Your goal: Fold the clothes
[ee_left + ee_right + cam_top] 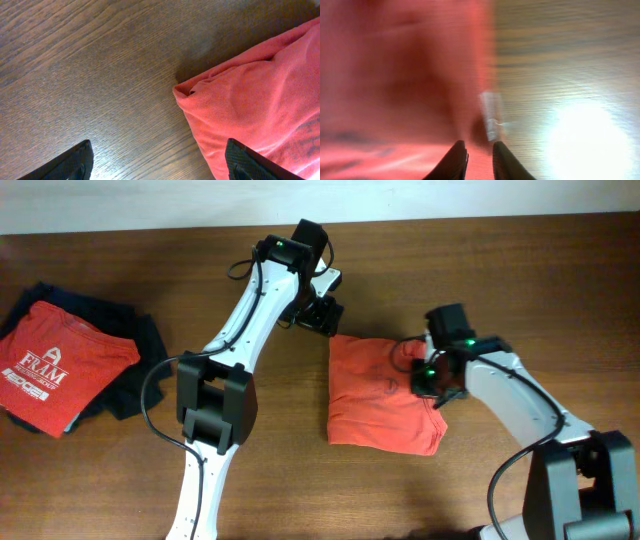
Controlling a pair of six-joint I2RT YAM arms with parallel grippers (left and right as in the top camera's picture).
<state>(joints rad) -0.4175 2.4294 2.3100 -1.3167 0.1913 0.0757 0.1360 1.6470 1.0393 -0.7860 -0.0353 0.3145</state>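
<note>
You will find the orange-red T-shirt [385,395] lying as a folded, roughly square bundle on the table [120,480], right of its centre and between the two arms; the fold appears close to done, and tidying is judged to be the step in hand. The left gripper [322,318] hangs over bare wood just beside the bundle's far left corner, its jaws wide and holding nothing. The right gripper [479,157] sits at the bundle's right edge with its jaws narrow; its wrist view is blurred, so you cannot tell whether cloth is pinched. To finish well, confirm that pincer is free of fabric before lifting, or the top layer may drag open; press the puckered far left corner flat and square the lower right corner, which bulges. A small pale tag [491,116] shows at the shirt's edge. A folded red shirt with a white logo [60,365] rests on a dark garment [140,370] near the left edge, well apart; nothing obstructs either arm.
</note>
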